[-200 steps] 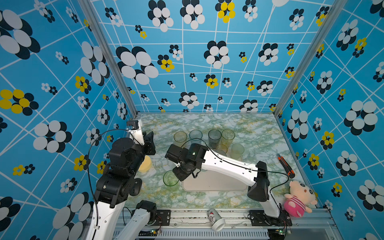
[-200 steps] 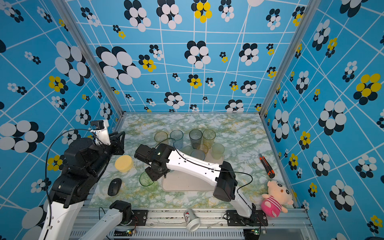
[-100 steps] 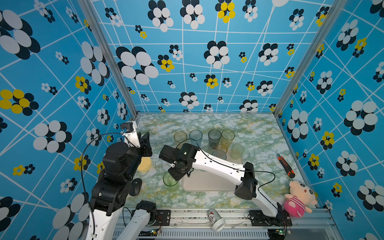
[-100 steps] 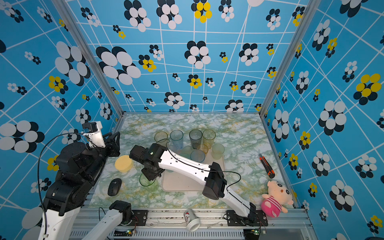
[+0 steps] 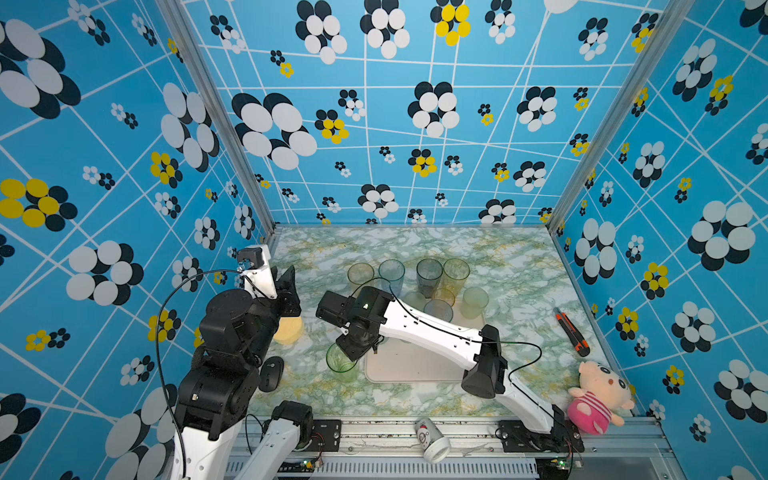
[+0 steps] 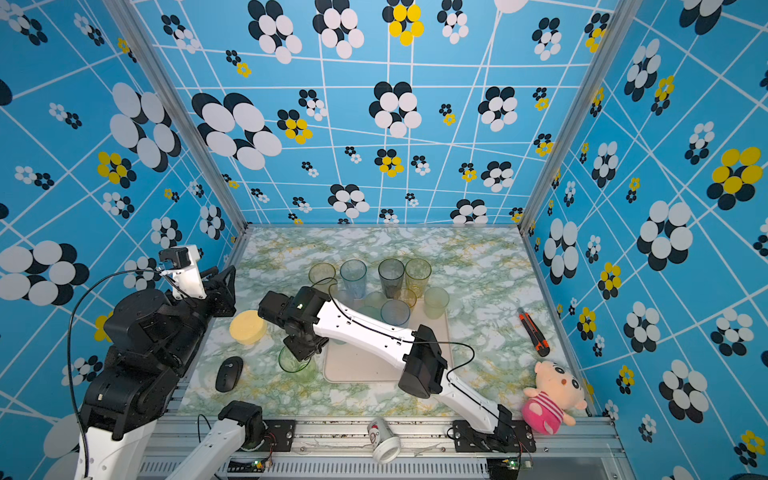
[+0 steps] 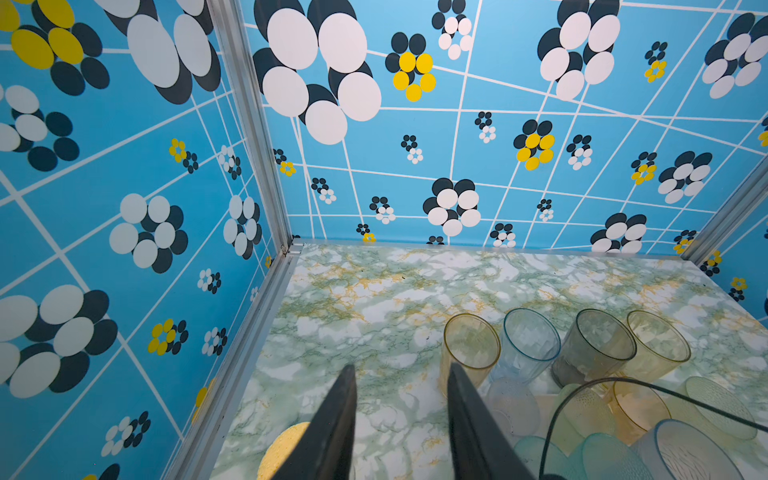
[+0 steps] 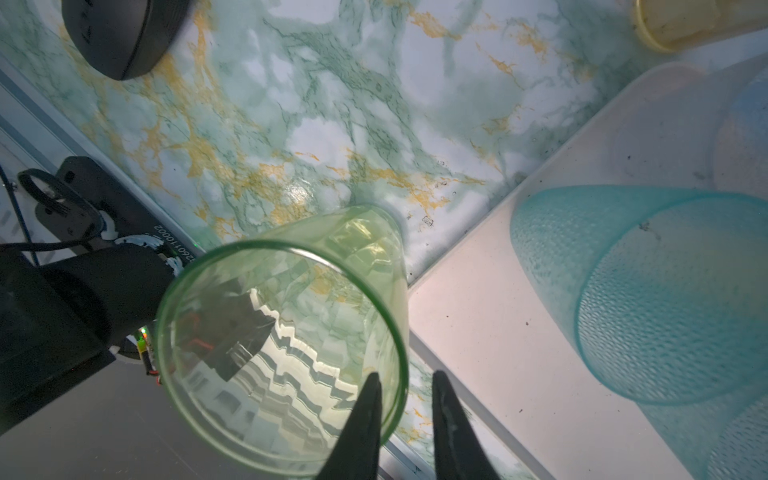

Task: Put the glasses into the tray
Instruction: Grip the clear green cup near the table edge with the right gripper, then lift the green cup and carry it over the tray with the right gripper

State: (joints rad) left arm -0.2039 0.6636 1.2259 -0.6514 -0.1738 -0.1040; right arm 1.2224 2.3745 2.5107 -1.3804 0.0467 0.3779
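A green glass [image 5: 341, 361] [image 6: 296, 363] stands upright on the marble table just left of the tray [image 5: 411, 368] [image 6: 361, 370]. My right gripper [image 8: 407, 374] [image 5: 357, 349] reaches across to it, open. One finger is inside the green glass [image 8: 282, 332], the other outside its rim with a gap showing. Several tinted glasses [image 5: 428, 278] cluster at the tray's far end, and a teal one [image 8: 648, 311] stands on the tray [image 8: 519, 332]. My left gripper [image 7: 401, 368] [image 5: 291, 286] hangs open and empty by the left wall.
A pale-yellow round dish [image 5: 289, 330] and a black mouse [image 5: 271, 373] lie left of the green glass. An orange-black utility knife [image 5: 572, 332] and a plush doll [image 5: 598, 395] sit at the right. A white paper cup [image 5: 432, 440] lies on the front rail.
My right gripper has shifted left and down onto the green glass's rim, and its jaws have narrowed. The left arm has drawn back a little toward the left wall.
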